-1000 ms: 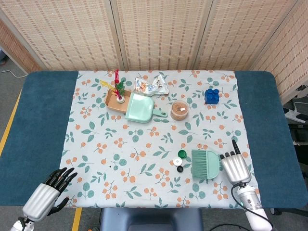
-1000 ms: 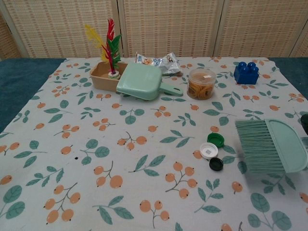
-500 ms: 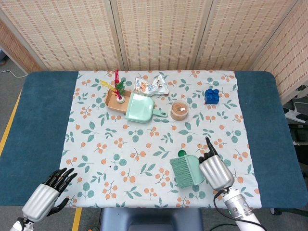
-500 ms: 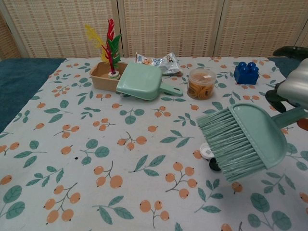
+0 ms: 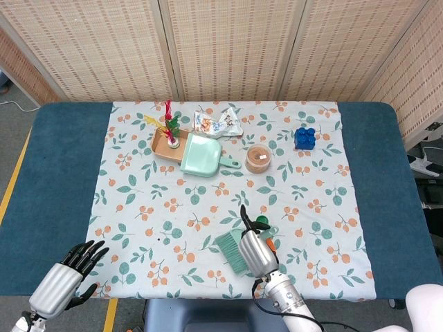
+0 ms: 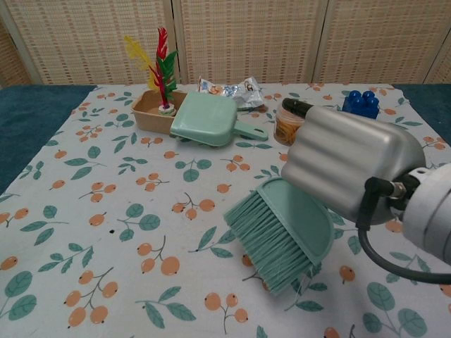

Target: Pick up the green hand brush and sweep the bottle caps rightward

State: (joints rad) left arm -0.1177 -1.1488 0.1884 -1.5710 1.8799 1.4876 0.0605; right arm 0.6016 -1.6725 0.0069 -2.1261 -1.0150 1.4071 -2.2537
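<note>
My right hand [image 5: 257, 250] [image 6: 342, 165] holds the green hand brush [image 5: 229, 249] [image 6: 282, 234] above the cloth, bristles pointing down and left. In the head view the brush sits left of a green bottle cap [image 5: 262, 222], which peeks out beside the hand. The other caps are hidden behind the brush and hand in both views. My left hand [image 5: 64, 279] hovers at the front left corner of the table with its fingers apart and holds nothing.
A green dustpan [image 5: 201, 155] [image 6: 204, 119] leans on a brown tray [image 5: 164, 144] holding feathers at the back. A snack wrapper [image 5: 218, 122], a jar of rubber bands [image 5: 258, 159] and a blue brick [image 5: 305, 137] stand further back right.
My right hand has carried the brush leftward across the caps, from their right side to their left. The left hand has stayed in place.
</note>
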